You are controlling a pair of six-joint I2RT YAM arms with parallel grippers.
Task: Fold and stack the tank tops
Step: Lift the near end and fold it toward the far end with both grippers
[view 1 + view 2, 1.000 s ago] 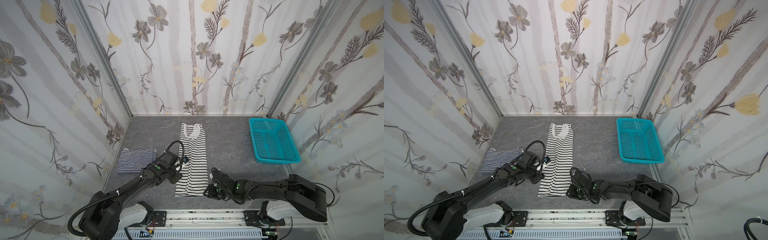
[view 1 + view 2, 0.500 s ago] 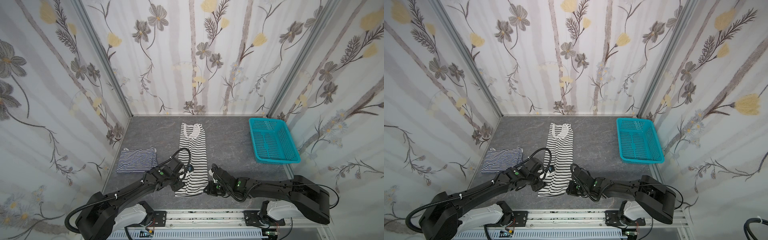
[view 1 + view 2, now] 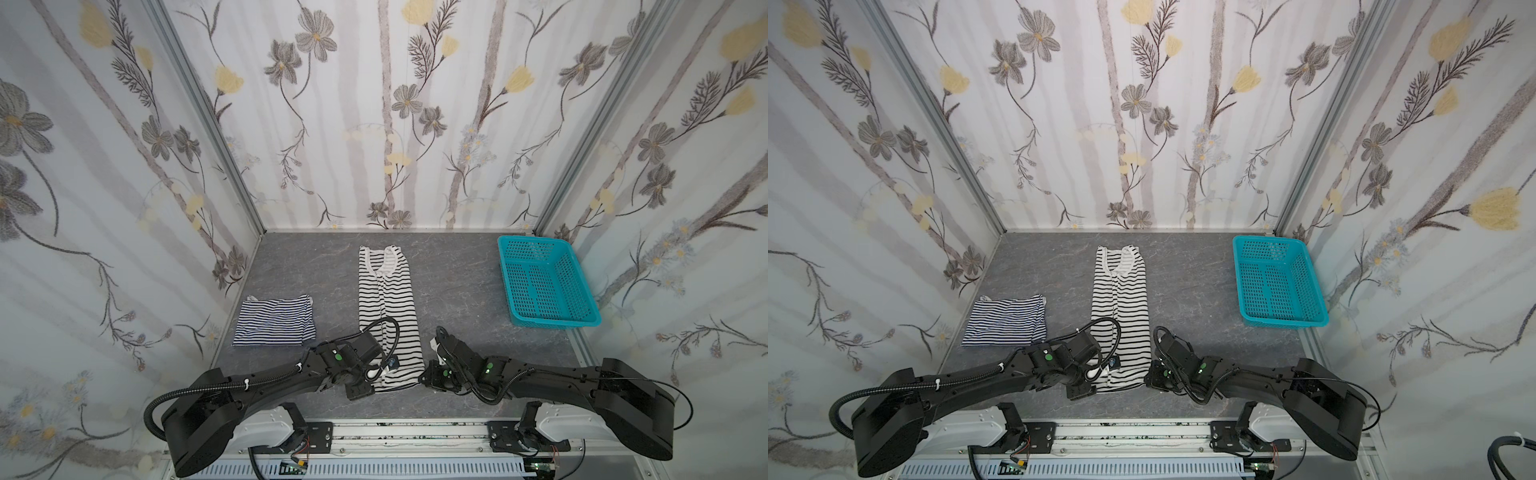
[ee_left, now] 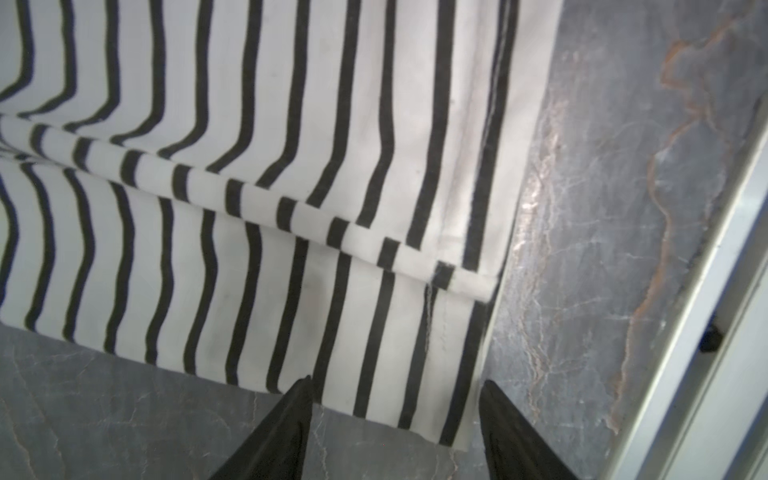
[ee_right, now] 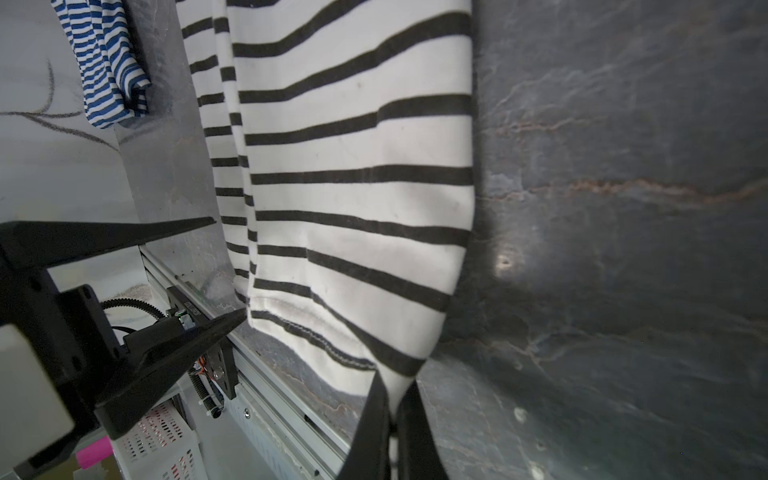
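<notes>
Wide-striped tank top [image 3: 388, 299], folded narrow, seemingly rumpled

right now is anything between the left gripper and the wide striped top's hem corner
Nothing visible. The left gripper is open at the near hem corner of the wide-striped tank top, with the cloth between its fingers. The right gripper is shut on the other corner.
</notes>
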